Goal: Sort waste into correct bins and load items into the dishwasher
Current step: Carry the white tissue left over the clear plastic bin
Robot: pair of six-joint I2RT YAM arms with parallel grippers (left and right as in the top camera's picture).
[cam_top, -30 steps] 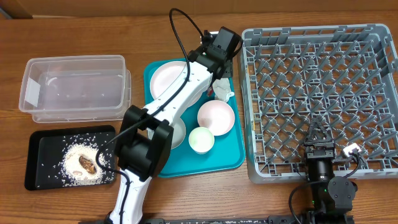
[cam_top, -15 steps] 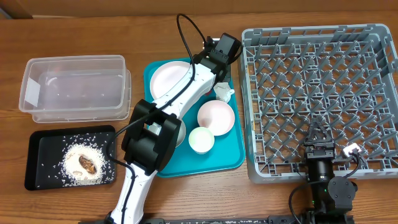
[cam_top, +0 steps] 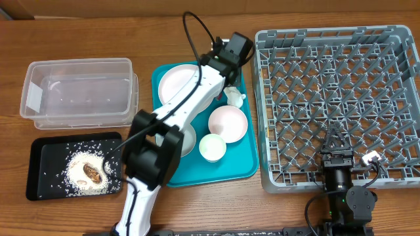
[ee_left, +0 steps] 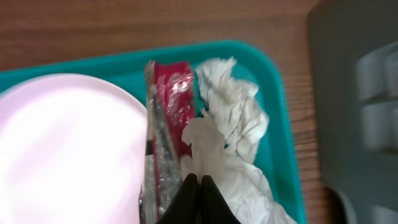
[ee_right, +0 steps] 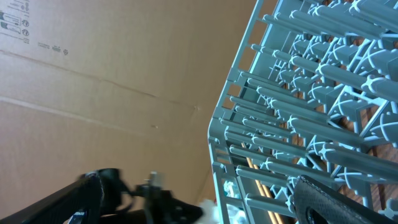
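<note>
My left gripper [ee_left: 199, 179] is shut, its black tips pinching a flap of the crumpled white napkin [ee_left: 235, 115] at the teal tray's far right corner. The red shiny wrapper [ee_left: 176, 93] lies just left of the napkin, against the white plate [ee_left: 62, 143]. From overhead, the left gripper [cam_top: 230, 82] hangs over the napkin [cam_top: 235, 98]. The pink bowl [cam_top: 228, 122], small cup [cam_top: 212, 147] and plate [cam_top: 176, 82] sit on the teal tray; the grey-white bowl [cam_top: 189, 139] is mostly under the arm. My right gripper [cam_top: 335, 141] stands open over the grey dish rack [cam_top: 341, 78], holding nothing.
The clear tub [cam_top: 79, 92] stands at the left. In front of it, the black tray [cam_top: 39, 170] holds rice [cam_top: 77, 164] and a brown lump [cam_top: 91, 173]. The teal tray [cam_top: 244, 169] lies between the tub and the rack. A cardboard wall [ee_right: 93, 74] stands beyond the rack.
The left gripper has shut on the napkin at the tray's far corner, and the napkin has shifted slightly. The right arm has not moved.
</note>
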